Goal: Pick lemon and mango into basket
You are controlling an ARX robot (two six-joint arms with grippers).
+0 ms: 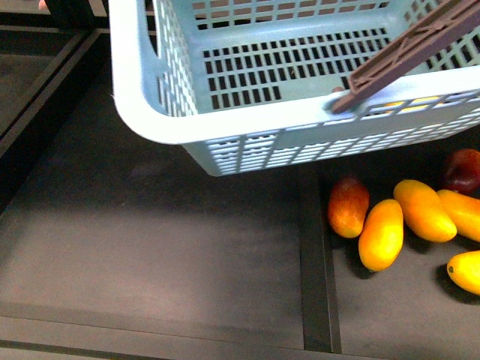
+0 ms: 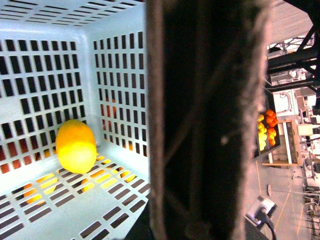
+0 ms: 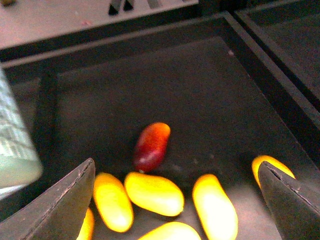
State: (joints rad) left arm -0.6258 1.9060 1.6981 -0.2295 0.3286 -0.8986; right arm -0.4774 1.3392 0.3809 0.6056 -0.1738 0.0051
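The turquoise basket (image 1: 247, 127) hangs across the top of the front view, lifted off the dark surface. Its brown handle (image 1: 409, 49) slants at the upper right. My left gripper is shut on this handle (image 2: 205, 120), which fills the left wrist view and hides the fingers. The lemon (image 2: 76, 146) lies on the basket floor in a corner. Several yellow-orange mangoes (image 1: 381, 234) lie to the right below the basket. My right gripper (image 3: 177, 200) is open and empty just above the mangoes (image 3: 154, 193), one finger (image 3: 65, 205) on each side of the group.
A red-blushed mango (image 1: 348, 207) lies next to the yellow ones, and shows in the right wrist view (image 3: 151, 146). A dark red fruit (image 1: 463, 171) sits at the far right. A raised divider (image 1: 315, 262) separates the mango compartment from the dark compartment (image 1: 150, 247) on the left.
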